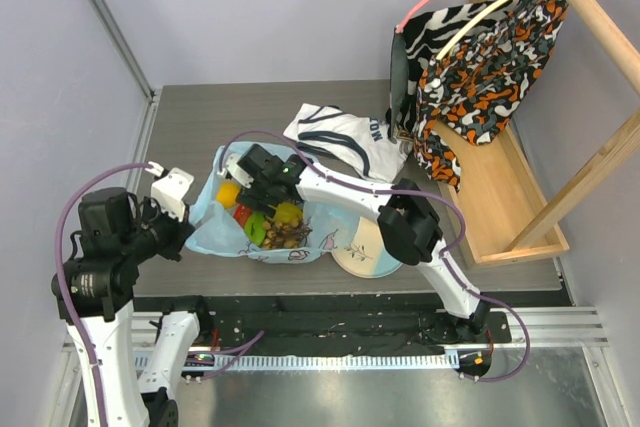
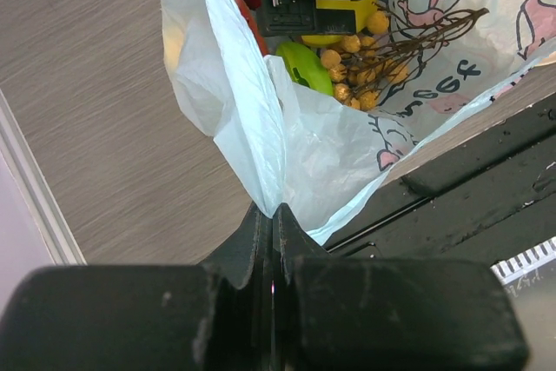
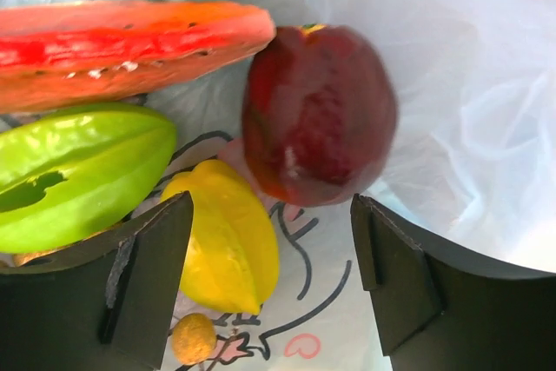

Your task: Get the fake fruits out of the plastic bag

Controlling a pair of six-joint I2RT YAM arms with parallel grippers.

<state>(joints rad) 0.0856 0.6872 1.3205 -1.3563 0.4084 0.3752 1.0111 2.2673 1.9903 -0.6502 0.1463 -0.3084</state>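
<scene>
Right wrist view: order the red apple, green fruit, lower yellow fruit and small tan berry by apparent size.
Largest: red apple and green fruit, about alike; the green one is cut off at the edge.
Then: lower yellow fruit.
Smallest: tan berry.

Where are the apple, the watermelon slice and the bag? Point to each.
apple (image 3: 317, 115), right wrist view, middle of its dark red skin.
watermelon slice (image 3: 130, 41), right wrist view, red cut face.
bag (image 2: 295, 149), left wrist view, bare crinkled wall.
</scene>
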